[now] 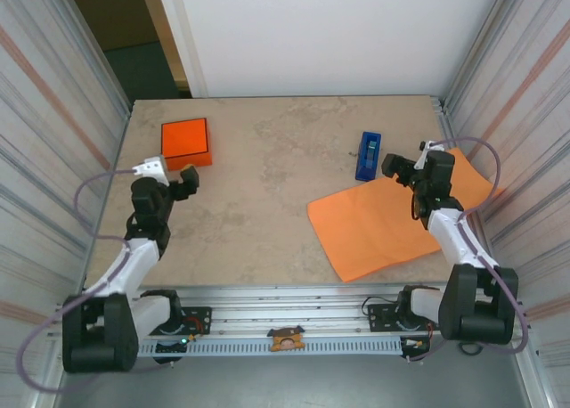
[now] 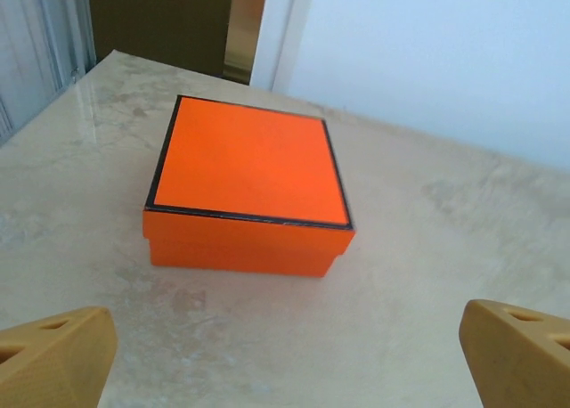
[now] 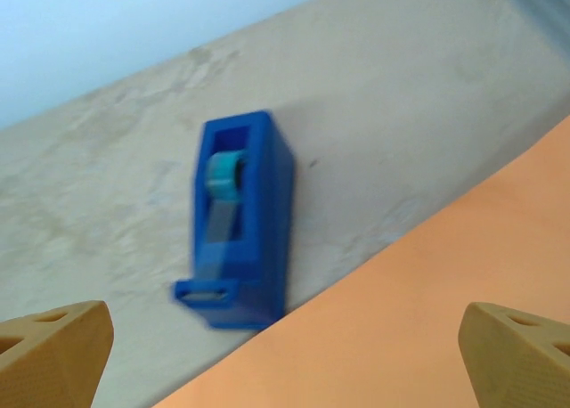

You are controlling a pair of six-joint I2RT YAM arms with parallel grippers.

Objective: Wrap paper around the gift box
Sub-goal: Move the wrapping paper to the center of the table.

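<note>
The gift box (image 1: 185,143) is a bright red-orange square box with a dark-edged lid, lying flat at the table's far left. In the left wrist view the gift box (image 2: 249,185) sits a short way ahead of my left gripper (image 2: 289,359), whose jaws are open with nothing between them. From above, my left gripper (image 1: 183,182) hovers just in front of the box. The paper (image 1: 383,221), a lighter orange sheet, lies flat at the right. Over its far edge my right gripper (image 1: 397,167) stands open and holds nothing. Under my right gripper (image 3: 287,363) the paper (image 3: 427,328) shows.
A blue tape dispenser (image 1: 368,155) stands just beyond the paper's far edge; the tape dispenser (image 3: 240,221) is ahead of the right fingers. Ribbed metal walls (image 1: 53,159) close in both sides. A metal rail (image 1: 285,323) runs along the near edge.
</note>
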